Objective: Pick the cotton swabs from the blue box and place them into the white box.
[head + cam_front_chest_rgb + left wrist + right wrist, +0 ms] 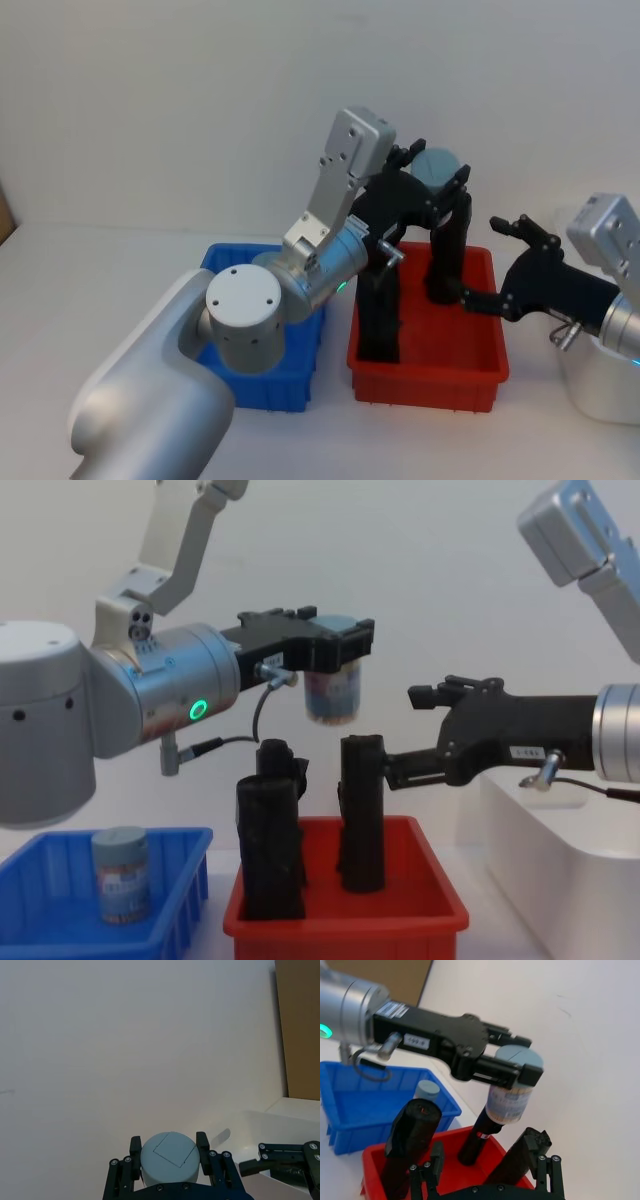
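One cotton swab tub [120,873] stands in the blue box [195,880], its label print unreadable; the left gripper [335,645], clenched on the second tub [333,695], holds it above three black rolls [268,850] in one red bin [340,920]; the right gripper [405,732] hovers beside, fingers spread, grasping nothing; one white box [560,870] is cut off at the right edge.

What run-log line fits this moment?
left gripper: shut on cotton swabs, above red bin | right gripper: open | blue box: another tub

Soft, even light is brightening the white wall [200,100], the red bin [430,378] casting a thin shadow at 5 o'clock.
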